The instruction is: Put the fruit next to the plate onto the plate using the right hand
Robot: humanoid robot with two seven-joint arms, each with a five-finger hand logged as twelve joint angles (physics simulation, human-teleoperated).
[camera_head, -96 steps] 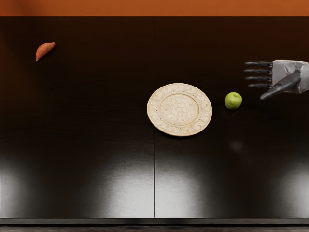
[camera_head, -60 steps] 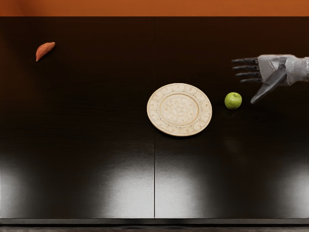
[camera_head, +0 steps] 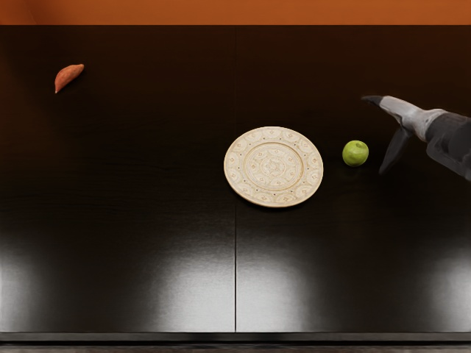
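Small round green fruit (camera_head: 355, 153) just beside patterned plate (camera_head: 273, 166)

bench (camera_head: 147, 243): dark, glossy, mirror-like glare. plate (camera_head: 273, 166): matt cream ceramic look, patterned. green fruit (camera_head: 355, 153): smooth, slight sheen. robot hand (camera_head: 401, 121): grey metal look.

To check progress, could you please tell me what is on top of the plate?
Nothing lies on the plate; its whole patterned face shows, with no part covered. The green fruit sits on the table beside it, not touching, with the right hand beyond.
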